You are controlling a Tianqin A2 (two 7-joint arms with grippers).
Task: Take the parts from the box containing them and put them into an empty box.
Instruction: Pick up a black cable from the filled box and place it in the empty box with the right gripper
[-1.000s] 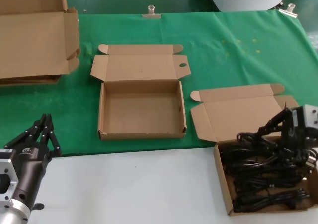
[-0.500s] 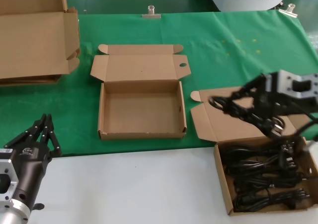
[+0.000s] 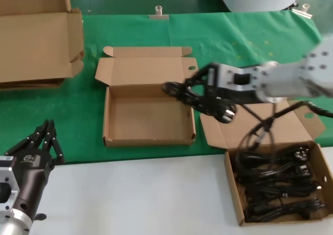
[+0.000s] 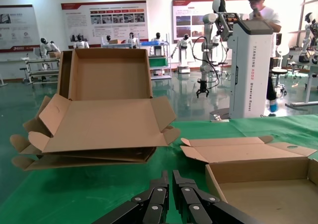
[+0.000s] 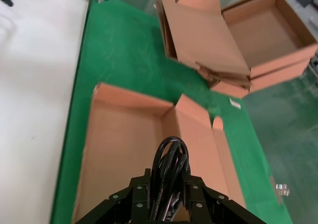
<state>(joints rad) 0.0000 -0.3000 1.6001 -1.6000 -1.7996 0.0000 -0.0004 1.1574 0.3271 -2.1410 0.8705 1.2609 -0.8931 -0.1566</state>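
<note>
My right gripper [image 3: 200, 89] is shut on a coiled black power cord [image 3: 193, 98] and holds it in the air over the right edge of the empty mailer box [image 3: 147, 138]. In the right wrist view the cord [image 5: 169, 167] loops out between the fingers above that box [image 5: 119, 149]. My right arm's own cable hangs over the box with the remaining cords [image 3: 278, 185] at the front right. My left gripper [image 3: 46, 136] is shut and empty at the front left, also in the left wrist view [image 4: 171, 180].
Large cardboard cartons [image 3: 36, 42] stand at the back left on the green mat. The source box's open lid [image 3: 250, 110] lies flat behind it. A white table surface [image 3: 135, 198] runs along the front. A metal clip [image 3: 157, 12] sits at the mat's far edge.
My right gripper lifted one cord bundle out of the right box and carried it left to the empty box's right edge. The left arm has not moved.
</note>
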